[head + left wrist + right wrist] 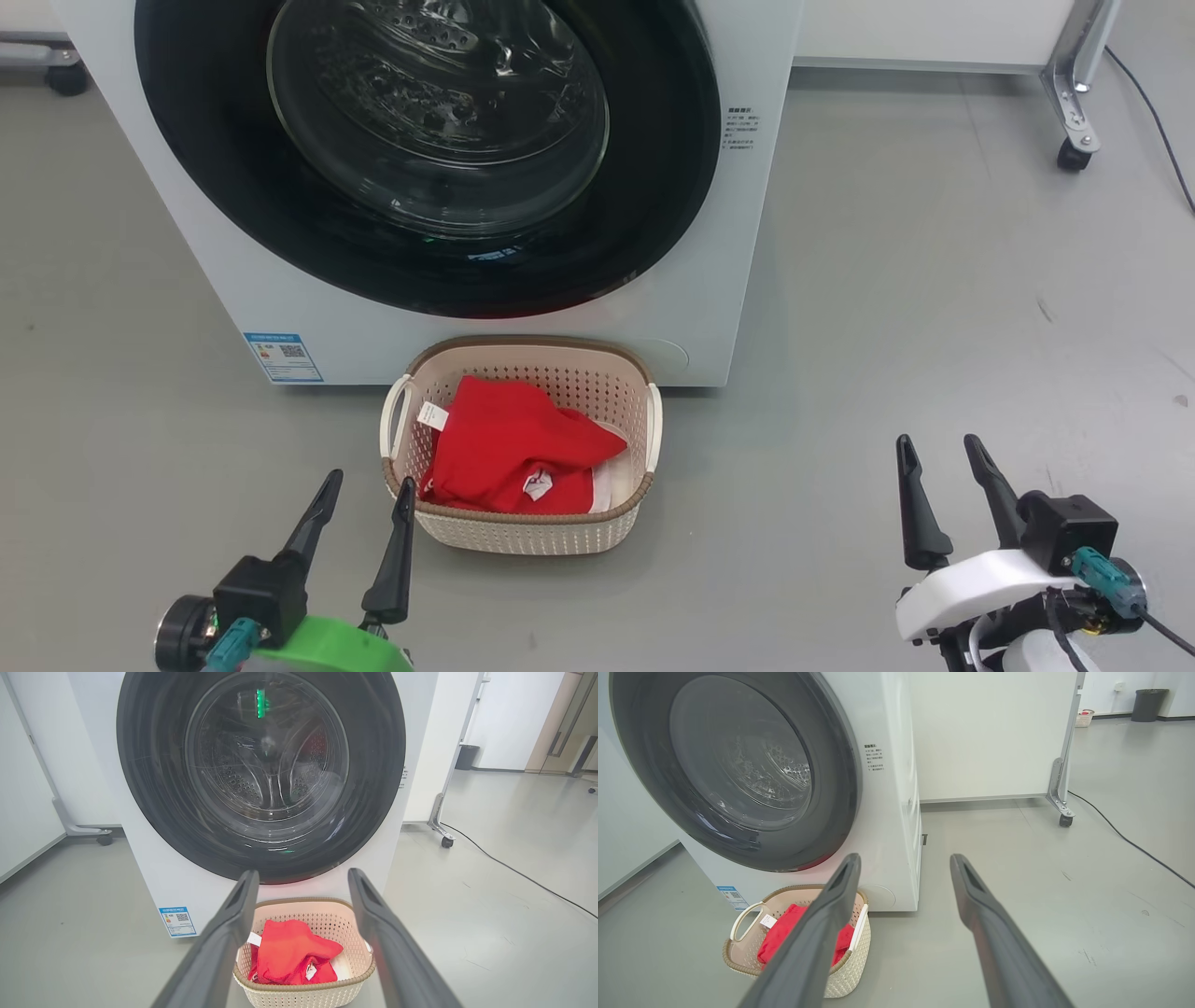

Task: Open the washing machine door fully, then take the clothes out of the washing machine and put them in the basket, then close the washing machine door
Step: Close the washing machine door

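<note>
The washing machine door (439, 131) fills the upper left and centre of the head view. Its glossy black ring lies flush against the white front of the washing machine (233, 308); it looks shut, and through the glass only bare steel drum shows. Directly below, at the centre of the frame, the basket (523, 539) stands on the grey floor (887, 280) close against the machine's foot. The clothes (509, 448) lie heaped inside it, red with a strip of white at the right. The left claw (370, 481) hangs at the lower left, just beside the basket's near left corner, released and empty. The right claw (938, 441) stands at the lower right, well apart from everything, also spread wide with nothing between its fingers.

By the look of it, the task is barely begun. Should the clothes need moving, they would be light, limp and apt to trail, so a pinch on a raised fold atop the heap would serve best. The basket is light, stiff plastic, best taken by its white side handles. The door's ring looks smooth and slippery, and no handle recess is plain to see.
</note>
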